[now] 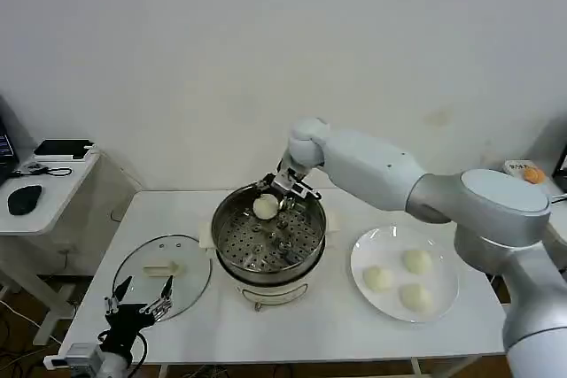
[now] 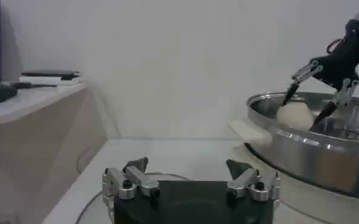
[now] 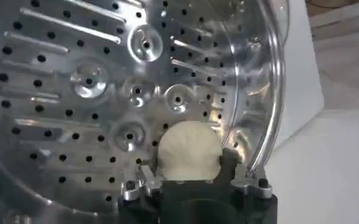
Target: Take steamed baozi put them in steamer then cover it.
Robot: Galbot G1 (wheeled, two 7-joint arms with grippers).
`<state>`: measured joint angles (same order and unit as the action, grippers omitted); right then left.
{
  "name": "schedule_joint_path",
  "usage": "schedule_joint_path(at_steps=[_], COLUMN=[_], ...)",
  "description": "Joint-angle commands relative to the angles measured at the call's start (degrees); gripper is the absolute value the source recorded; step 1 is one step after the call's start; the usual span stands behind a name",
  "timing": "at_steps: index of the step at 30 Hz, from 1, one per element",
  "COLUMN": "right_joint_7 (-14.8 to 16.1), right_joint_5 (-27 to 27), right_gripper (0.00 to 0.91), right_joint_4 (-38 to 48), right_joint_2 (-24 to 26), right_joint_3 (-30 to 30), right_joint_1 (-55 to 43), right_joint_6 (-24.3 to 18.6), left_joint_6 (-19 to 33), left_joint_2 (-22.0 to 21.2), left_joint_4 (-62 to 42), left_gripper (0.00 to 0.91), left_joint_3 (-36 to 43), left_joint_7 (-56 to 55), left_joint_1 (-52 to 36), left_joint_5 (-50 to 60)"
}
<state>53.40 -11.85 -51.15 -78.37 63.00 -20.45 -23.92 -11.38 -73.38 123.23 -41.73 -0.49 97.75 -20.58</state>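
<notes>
A plain white wall (image 1: 177, 59) stands behind the white table (image 1: 337, 325), and at the far left a higher white side desk (image 1: 53, 188) carries a black mouse (image 1: 24, 198) and a dark flat device (image 1: 62, 148), with wooden floor (image 1: 18, 329) beneath.

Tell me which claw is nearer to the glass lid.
Left. The left claw hovers open at the lid's near edge, at the table's front left. The right claw is off over the steamer, open above a baozi in the basket.
</notes>
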Motion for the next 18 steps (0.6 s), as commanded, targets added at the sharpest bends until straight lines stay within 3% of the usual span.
schedule_joint_path(at_steps=[1, 8, 11, 18], right_joint_7=[-0.10, 0.28, -0.09, -2.19], right_joint_5=[1.97, 11.88, 16.71, 19.83], right_gripper=[0.907, 0.907, 0.907, 0.907], right_joint_4=[-2.12, -16.26, -20.99, -30.20], right_joint_2=[1.81, 10.19, 16.47, 30.43], right_joint_3=[-0.47, -0.87, 0.63, 4.16], right_joint_1=[-1.61, -8.32, -12.04, -14.12], right_joint_6=[-0.29, 6.75, 12.56, 30.12], left_joint_6=[-0.06, -0.26, -0.45, -1.39], left_joint_2=[0.02, 0.46, 0.85, 2.48], left_joint_4=[0.12, -0.04, 0.14, 0.96], left_gripper=[0.907, 0.907, 0.907, 0.907], left_joint_3=[0.04, 0.28, 0.49, 0.55], left_joint_7=[0.01, 0.07, 0.14, 0.21], left_joint_1=[0.03, -0.42, -0.58, -1.10], left_joint_5=[-0.18, -0.19, -0.19, -1.14])
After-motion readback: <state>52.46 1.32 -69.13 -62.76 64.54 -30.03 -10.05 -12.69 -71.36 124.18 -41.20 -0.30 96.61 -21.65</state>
